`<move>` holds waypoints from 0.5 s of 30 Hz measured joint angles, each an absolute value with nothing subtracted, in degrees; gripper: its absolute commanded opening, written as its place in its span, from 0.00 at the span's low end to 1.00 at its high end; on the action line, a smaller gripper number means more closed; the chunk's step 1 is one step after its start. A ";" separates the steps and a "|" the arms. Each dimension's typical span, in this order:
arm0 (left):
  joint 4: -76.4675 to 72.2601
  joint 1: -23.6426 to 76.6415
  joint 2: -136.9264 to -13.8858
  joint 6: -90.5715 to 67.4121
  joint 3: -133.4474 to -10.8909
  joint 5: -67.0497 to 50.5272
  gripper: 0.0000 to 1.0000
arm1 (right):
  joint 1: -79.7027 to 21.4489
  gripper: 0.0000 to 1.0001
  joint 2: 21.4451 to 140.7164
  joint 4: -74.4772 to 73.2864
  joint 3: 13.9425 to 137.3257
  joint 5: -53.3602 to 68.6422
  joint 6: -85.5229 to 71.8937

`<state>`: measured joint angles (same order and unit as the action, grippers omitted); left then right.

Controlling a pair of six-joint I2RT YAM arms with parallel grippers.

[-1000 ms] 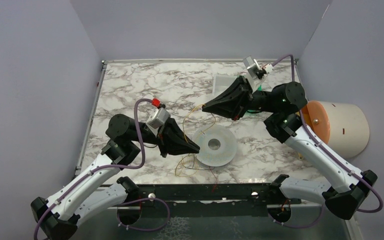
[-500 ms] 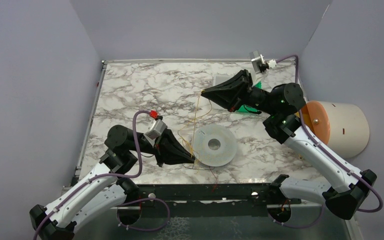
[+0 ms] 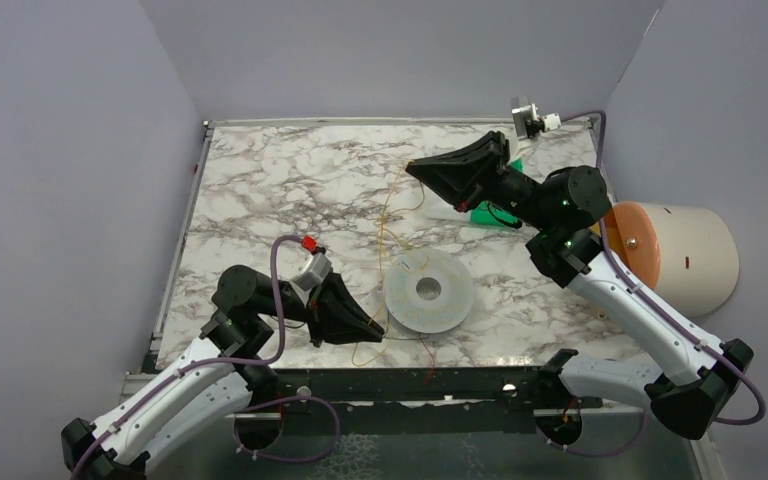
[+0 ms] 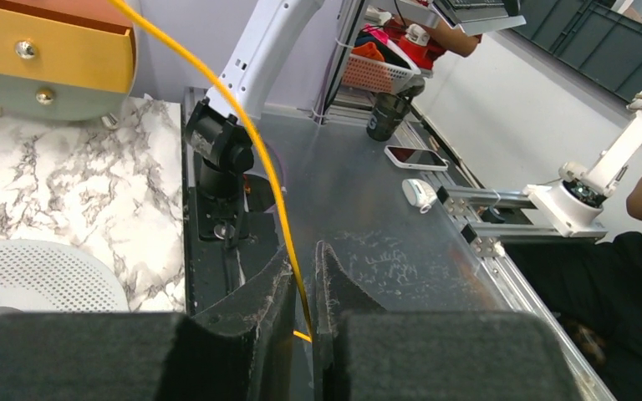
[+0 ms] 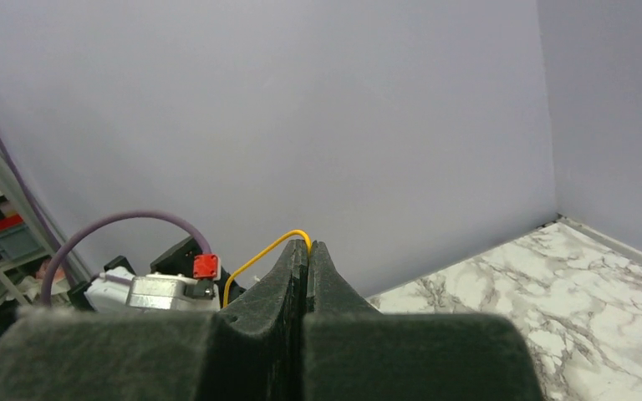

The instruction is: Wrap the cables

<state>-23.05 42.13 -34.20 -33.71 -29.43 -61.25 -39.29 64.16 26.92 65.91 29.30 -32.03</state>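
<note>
The translucent white spool (image 3: 428, 290) lies flat on the marble table (image 3: 280, 180), near the front. A thin yellow cable (image 3: 384, 225) runs from my right gripper (image 3: 410, 167), held high toward the back, down past the spool's left side to my left gripper (image 3: 378, 332) at the near edge. My right gripper is shut on this yellow cable, and my left is slightly open around it. In the left wrist view the cable (image 4: 251, 142) passes between the nearly closed fingers (image 4: 303, 261). In the right wrist view it (image 5: 255, 257) loops out of the closed tips (image 5: 308, 247). A reddish-brown wire (image 3: 426, 356) trails off the front of the spool.
A green object (image 3: 485, 212) and a clear box (image 3: 442, 165) lie under my right arm. A cream cylinder with an orange lid (image 3: 675, 250) lies past the table's right edge. A black rail (image 3: 410, 382) runs along the near edge. Lilac walls enclose three sides.
My right gripper has moved back with the yellow cable. My left gripper has pulled toward the near edge, and the loose loops beside the spool have drawn straighter.
</note>
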 measured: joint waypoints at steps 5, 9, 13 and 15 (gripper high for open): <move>-23.05 42.13 -32.71 -34.65 -27.90 -61.25 0.17 | -39.29 0.01 64.16 26.83 66.39 26.20 -31.29; -23.07 42.13 -31.86 -35.27 -26.94 -61.25 0.18 | -39.29 0.01 64.16 26.30 67.83 22.94 -29.87; -23.03 42.13 -31.55 -36.03 -26.33 -61.23 0.18 | -39.29 0.01 64.14 25.45 69.25 18.72 -28.08; -23.05 42.13 -31.35 -36.23 -26.26 -61.23 0.17 | -39.29 0.01 63.99 24.71 69.28 16.14 -27.14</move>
<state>-23.05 42.13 -31.35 -36.23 -26.26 -61.23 -39.29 63.99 24.71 69.28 16.14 -27.14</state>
